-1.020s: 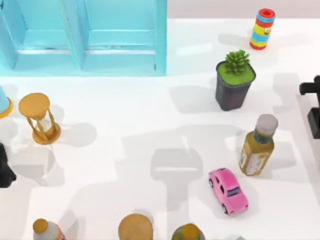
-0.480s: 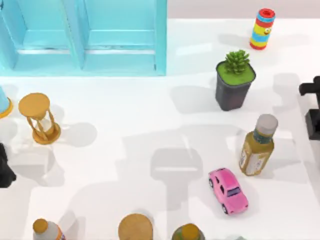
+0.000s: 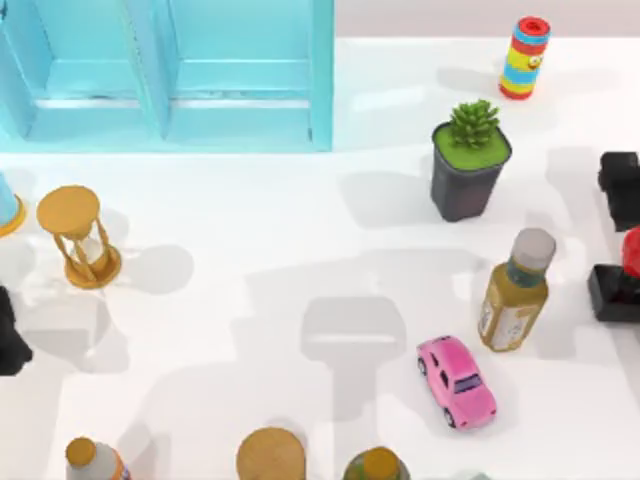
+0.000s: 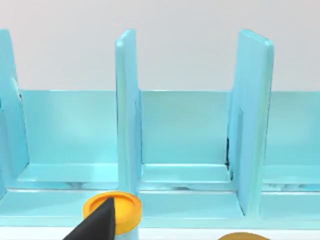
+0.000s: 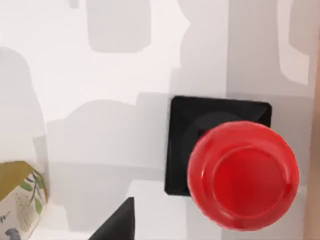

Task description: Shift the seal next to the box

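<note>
Matte black, blocky arm parts [image 3: 620,188]; pointed black claw finger [image 5: 116,226]

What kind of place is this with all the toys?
Probably a pretend, computer-made tabletop for robot practice: a plain white table holding odd things like a pink toy car, an hourglass and a blue box.

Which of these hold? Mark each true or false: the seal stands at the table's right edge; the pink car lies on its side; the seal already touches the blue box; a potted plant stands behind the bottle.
1. True: the seal stands upright at the right edge.
2. False: the pink car sits on its wheels.
3. False: the blue box is far off, at the back left.
4. True: the potted plant stands behind the bottle.
</note>
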{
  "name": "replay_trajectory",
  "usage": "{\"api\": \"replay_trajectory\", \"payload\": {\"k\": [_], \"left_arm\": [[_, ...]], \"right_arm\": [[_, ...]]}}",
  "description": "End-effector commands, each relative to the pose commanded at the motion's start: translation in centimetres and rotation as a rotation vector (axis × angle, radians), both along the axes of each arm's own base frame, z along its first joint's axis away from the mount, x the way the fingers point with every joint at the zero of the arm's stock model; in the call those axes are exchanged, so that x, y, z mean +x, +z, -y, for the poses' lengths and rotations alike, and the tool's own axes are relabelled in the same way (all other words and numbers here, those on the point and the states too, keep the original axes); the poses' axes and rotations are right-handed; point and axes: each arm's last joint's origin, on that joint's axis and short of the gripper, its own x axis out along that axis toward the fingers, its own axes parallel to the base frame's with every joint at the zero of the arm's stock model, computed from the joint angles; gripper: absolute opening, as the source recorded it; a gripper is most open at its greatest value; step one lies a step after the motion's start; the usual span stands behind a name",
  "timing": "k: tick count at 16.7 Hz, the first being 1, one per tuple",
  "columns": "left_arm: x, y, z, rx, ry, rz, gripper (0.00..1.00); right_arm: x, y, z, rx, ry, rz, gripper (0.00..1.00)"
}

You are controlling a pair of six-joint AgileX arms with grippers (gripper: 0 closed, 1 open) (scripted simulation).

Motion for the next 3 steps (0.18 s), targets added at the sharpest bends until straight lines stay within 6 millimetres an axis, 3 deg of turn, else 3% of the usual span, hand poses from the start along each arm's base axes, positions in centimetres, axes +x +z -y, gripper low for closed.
{"api": "replay_trajectory", "payload": {"k": [3], "left_arm": [[0.0, 0.0, 0.0, 0.0, 0.0, 0.0, 1.0]], "right_arm": [[0.0, 0.0, 0.0, 0.0, 0.0, 0.0, 1.0]]}}
